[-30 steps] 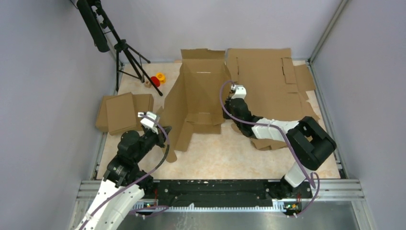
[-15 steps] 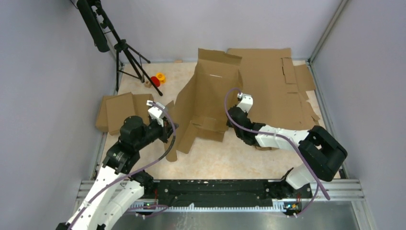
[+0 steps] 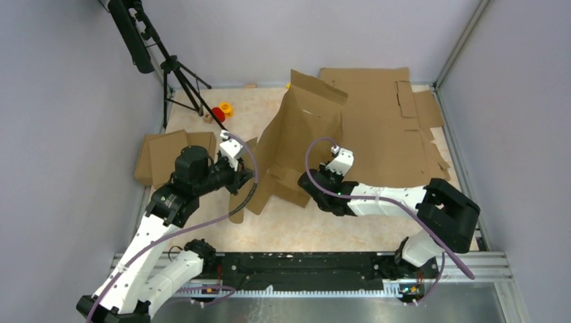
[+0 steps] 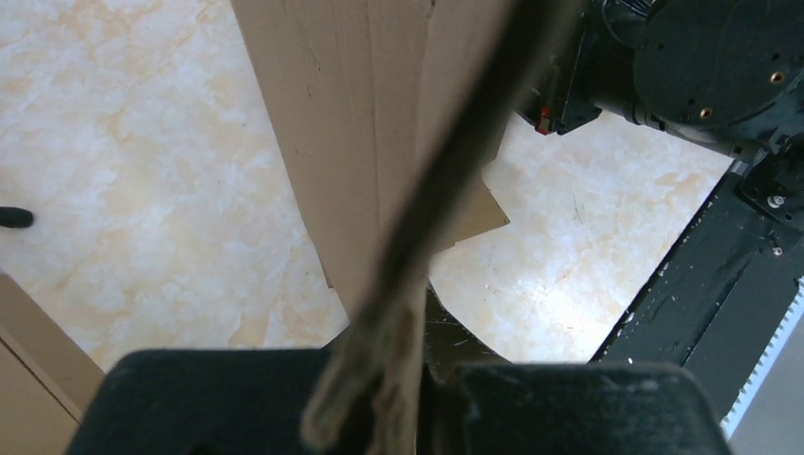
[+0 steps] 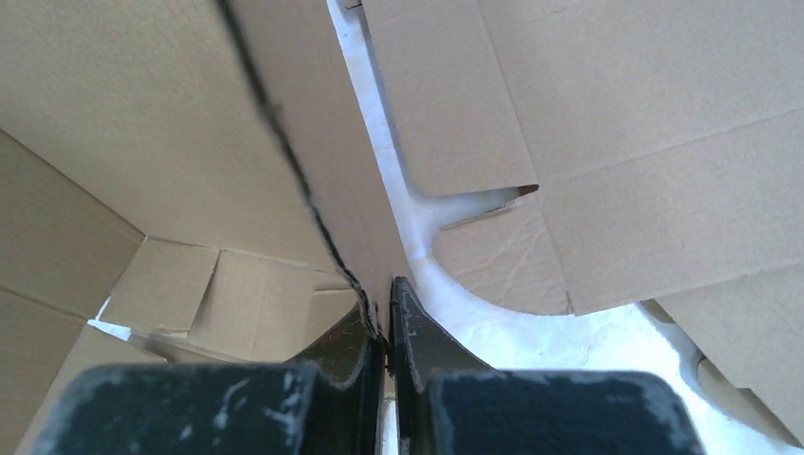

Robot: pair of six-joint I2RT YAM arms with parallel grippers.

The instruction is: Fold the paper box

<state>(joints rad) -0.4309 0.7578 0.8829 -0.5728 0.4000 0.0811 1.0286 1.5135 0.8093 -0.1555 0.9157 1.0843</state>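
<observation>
— What encloses the space?
— Plain lilac-grey walls [image 3: 303,30] on three sides, around a beige marbled tabletop [image 3: 323,225].
— Any furniture?
— A black tripod [image 3: 176,70] in the far left corner.

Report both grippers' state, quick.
Left gripper: jaws shut on an edge of the paper box.
Right gripper: jaws shut on another edge of the paper box.
</observation>
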